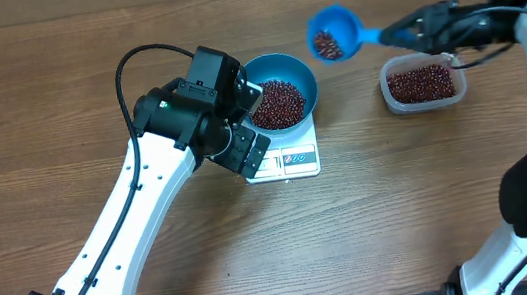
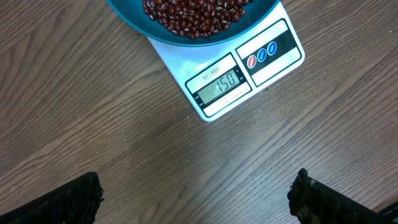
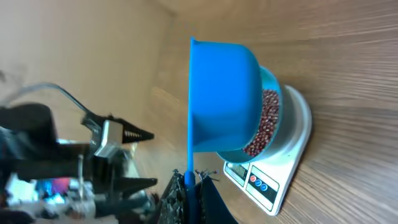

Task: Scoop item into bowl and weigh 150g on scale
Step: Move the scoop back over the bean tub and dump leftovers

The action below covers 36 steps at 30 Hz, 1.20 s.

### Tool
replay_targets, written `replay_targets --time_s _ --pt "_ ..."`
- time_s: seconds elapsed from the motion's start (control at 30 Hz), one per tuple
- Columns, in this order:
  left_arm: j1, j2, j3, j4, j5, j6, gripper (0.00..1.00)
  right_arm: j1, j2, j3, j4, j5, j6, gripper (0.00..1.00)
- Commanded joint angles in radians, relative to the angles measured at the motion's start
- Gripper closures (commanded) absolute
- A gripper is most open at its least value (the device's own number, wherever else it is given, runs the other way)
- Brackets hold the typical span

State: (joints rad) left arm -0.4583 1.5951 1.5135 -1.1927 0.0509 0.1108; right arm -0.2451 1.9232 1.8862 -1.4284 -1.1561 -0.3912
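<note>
While right tool grips scoop (long axis left-right), pointing toward bowl

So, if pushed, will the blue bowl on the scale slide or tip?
Probably slide: the bowl looks like smooth plastic on the flat scale. Tipping seems unlikely; the beans weigh it down. It overhangs the scale, so it could slip off.

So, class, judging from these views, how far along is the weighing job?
Done: beans sit in the bowl on the scale, whose display reads 150. In hand: the right gripper holds the scoop, beans inside, between bowl and tub. Left: probably only tipping those back into the tub; the left gripper hangs open.
</note>
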Motion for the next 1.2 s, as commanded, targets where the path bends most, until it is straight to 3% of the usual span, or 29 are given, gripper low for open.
replay_targets --time_s 0.0,0.2,0.37,0.8,1.17 --pt "-0.006 -0.013 0.010 0.000 0.000 -0.006 0.00 -0.103 -0.038 0.033 -0.043 -0.077 -0.002 0.96" --pt "-0.006 -0.013 0.010 0.000 0.000 -0.006 0.00 -0.297 -0.038 0.033 -0.111 -0.001 -0.036 0.96" --pt "-0.006 -0.013 0.010 0.000 0.000 -0.006 0.00 -0.369 -0.038 0.033 -0.122 0.139 -0.035 0.96" --pt "-0.006 -0.013 0.010 0.000 0.000 -0.006 0.01 -0.321 -0.038 0.033 0.003 0.494 0.138 0.96" --pt "-0.006 -0.013 0.010 0.000 0.000 -0.006 0.01 -0.143 -0.038 0.033 0.036 0.780 0.228 0.96"
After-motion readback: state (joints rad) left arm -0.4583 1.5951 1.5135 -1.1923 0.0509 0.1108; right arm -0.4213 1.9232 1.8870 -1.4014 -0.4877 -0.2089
